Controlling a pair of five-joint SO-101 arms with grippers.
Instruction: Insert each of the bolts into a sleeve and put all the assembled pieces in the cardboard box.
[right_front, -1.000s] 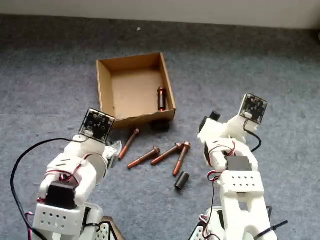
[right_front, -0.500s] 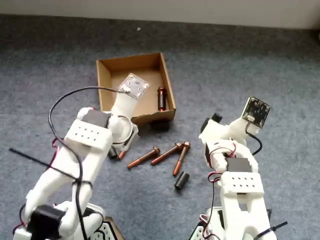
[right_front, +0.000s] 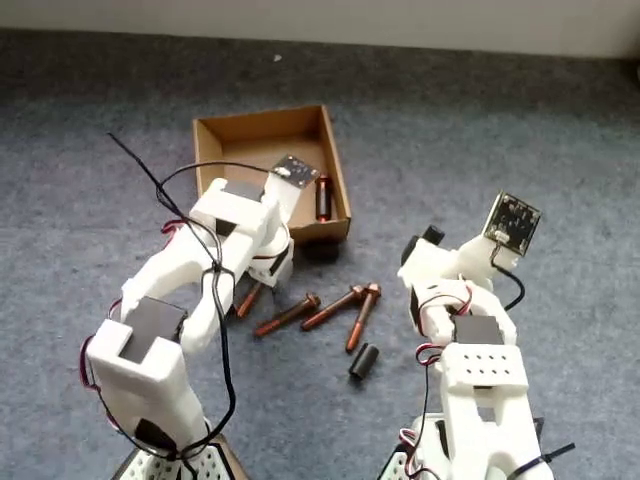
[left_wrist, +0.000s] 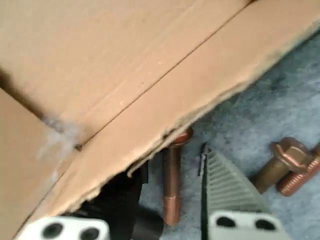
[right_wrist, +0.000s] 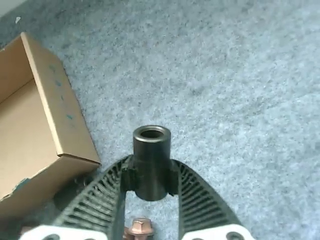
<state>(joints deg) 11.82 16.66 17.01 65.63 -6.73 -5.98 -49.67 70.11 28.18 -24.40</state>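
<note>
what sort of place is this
Likely a hobby or lab robotics bench: two white printed arms on a grey carpet-like cover, with loose copper-coloured bolts, a black cylindrical sleeve and a brown cardboard box.

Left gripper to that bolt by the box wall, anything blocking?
Nothing visible. The bolt lies on the carpet between the left gripper's open fingers, gap on each side. The box's front wall sits right by the bolt's head, crowding that end, not between fingers and shaft.
</note>
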